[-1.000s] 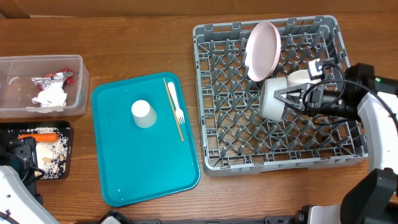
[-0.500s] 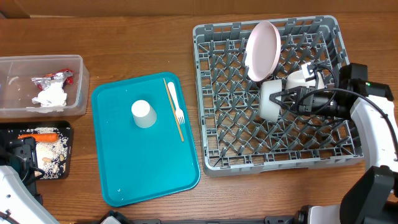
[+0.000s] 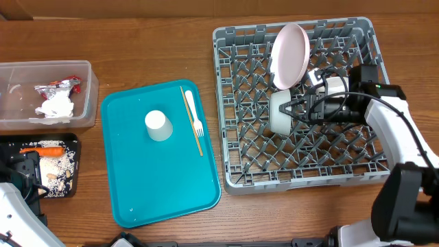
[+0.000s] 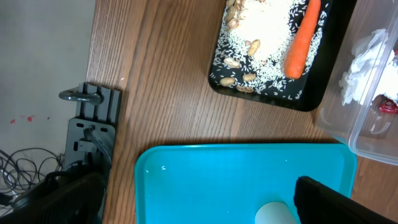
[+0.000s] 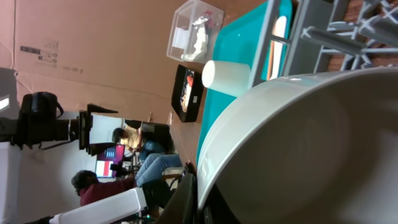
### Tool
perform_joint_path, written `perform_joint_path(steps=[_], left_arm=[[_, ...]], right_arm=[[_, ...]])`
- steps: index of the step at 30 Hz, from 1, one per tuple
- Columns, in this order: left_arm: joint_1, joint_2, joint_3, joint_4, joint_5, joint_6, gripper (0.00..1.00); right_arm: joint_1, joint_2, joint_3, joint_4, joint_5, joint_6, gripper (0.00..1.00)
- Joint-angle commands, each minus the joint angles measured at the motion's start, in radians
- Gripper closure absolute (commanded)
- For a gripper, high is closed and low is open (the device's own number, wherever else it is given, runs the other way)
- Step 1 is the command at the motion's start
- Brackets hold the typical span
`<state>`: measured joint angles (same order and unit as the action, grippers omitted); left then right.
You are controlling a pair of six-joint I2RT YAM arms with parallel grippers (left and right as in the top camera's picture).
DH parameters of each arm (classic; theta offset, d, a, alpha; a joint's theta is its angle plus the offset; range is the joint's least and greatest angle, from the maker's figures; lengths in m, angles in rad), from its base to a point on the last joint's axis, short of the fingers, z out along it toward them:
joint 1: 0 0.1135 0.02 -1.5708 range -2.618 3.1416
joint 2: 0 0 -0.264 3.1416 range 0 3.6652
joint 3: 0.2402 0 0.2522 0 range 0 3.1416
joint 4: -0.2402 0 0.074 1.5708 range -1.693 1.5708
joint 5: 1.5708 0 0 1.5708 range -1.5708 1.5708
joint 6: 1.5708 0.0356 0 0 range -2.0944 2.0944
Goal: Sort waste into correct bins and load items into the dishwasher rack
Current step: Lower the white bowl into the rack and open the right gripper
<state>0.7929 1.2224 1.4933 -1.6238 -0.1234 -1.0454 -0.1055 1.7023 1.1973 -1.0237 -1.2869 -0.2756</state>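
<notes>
bowls [image 3: 280,112] two, plate [image 3: 289,55] one, cup [image 3: 157,125] one

Grey rack [image 3: 254,147], pink plate [image 3: 289,55], teal tray [image 3: 151,178], wht cup [image 3: 157,125], orng carrot [image 3: 44,149].

Right gripper [image 3: 295,110] clamped, left [image 4: 199,202] seemingly spread.
</notes>
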Motion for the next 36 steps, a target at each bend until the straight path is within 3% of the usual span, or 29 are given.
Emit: perform_joint_path(steps=[1,11,14,17,23,31,34,36], left_arm=[[0.005,0.002,0.014,0.001,0.002,-0.017,0.00],[0.005,0.002,0.014,0.001,0.002,-0.017,0.00],[0.005,0.002,0.014,0.001,0.002,-0.017,0.00],[0.005,0.002,0.014,0.001,0.002,-0.017,0.00],[0.005,0.002,0.014,0.001,0.002,-0.017,0.00],[0.005,0.002,0.014,0.001,0.002,-0.017,0.00],[0.005,0.002,0.014,0.001,0.002,-0.017,0.00],[0.005,0.002,0.014,0.001,0.002,-0.017,0.00]], right_arm=[[-0.016,0.024,-0.003,0.025,-0.031,0.031,0.96],[-0.111,0.024,0.011,0.055,0.154,0.122,0.96],[-0.130,0.024,0.015,0.053,0.244,0.158,0.85],[-0.134,0.024,0.039,0.044,0.364,0.206,0.85],[-0.134,0.019,0.171,-0.083,0.618,0.270,0.90],[-0.134,-0.032,0.283,-0.217,0.880,0.387,0.89],[-0.134,-0.061,0.298,-0.237,0.977,0.443,0.74],[-0.134,-0.082,0.313,-0.249,1.031,0.463,0.52]])
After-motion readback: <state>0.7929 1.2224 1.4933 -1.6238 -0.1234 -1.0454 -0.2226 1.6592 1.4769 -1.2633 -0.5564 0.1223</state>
